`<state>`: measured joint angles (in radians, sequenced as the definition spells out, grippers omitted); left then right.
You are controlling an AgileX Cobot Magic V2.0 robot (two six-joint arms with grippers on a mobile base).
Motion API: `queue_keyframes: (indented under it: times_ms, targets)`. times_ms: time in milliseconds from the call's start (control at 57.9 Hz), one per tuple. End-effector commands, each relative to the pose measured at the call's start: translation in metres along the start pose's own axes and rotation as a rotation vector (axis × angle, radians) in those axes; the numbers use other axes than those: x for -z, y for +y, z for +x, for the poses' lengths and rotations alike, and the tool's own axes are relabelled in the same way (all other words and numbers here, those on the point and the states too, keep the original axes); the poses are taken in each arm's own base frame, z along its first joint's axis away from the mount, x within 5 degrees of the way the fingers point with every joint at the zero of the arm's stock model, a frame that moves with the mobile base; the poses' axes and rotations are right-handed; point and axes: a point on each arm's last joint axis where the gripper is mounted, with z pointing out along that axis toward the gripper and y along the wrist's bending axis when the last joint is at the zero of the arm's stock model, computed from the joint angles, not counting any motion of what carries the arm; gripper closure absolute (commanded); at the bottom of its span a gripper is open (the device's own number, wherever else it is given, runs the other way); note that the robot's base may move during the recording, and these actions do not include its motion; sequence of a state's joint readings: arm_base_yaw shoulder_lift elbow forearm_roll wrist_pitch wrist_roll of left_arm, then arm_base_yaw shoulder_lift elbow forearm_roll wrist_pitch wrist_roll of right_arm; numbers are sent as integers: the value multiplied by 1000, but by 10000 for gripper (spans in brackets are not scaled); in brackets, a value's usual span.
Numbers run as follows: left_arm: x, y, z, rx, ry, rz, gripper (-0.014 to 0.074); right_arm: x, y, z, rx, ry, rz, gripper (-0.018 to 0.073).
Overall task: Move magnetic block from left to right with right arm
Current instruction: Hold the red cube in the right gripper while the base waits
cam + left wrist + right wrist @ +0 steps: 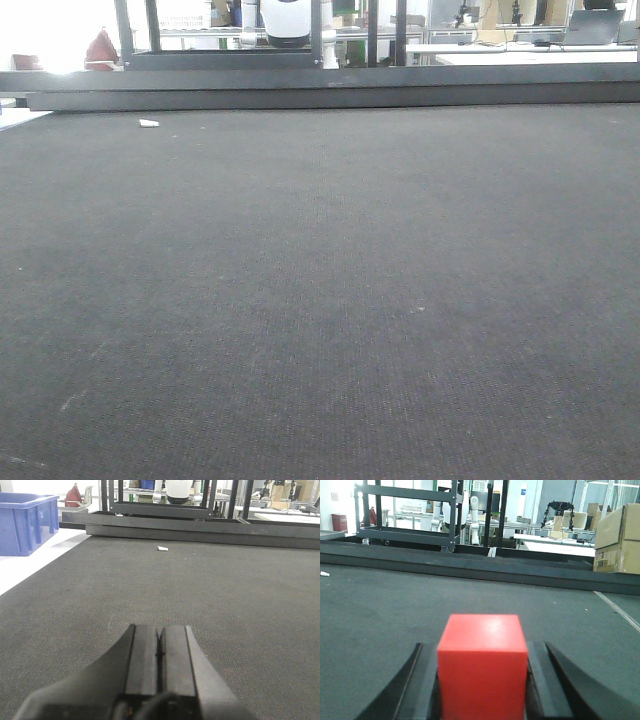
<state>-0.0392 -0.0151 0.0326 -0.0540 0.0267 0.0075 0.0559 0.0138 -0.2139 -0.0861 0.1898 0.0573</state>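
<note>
In the right wrist view the magnetic block [483, 667], a small red cube, fills the space between the two black fingers of my right gripper [482, 652], which is shut on it well above the dark mat. In the left wrist view my left gripper [160, 635] is shut, its two pads pressed together with nothing between them, well above the mat. The front view shows only the dark mat [320, 300]; neither gripper nor the block appears there.
A small white scrap [162, 548] lies on the mat near its far edge. A blue crate [25, 522] stands off the mat at the far left. A black frame rail [480, 565] runs along the far edge, with cardboard boxes [617, 540] at the right.
</note>
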Motion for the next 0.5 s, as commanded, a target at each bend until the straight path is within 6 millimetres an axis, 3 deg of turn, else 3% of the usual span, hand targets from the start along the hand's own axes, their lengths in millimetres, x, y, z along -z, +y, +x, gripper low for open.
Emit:
queue_keyframes:
  times_ms: [0, 484]
  targets:
    - [1, 0, -5, 10, -83, 3, 722, 1, 0, -18, 28, -114, 6, 295]
    - [1, 0, -5, 10, -83, 3, 722, 1, 0, -18, 27, -113, 6, 295]
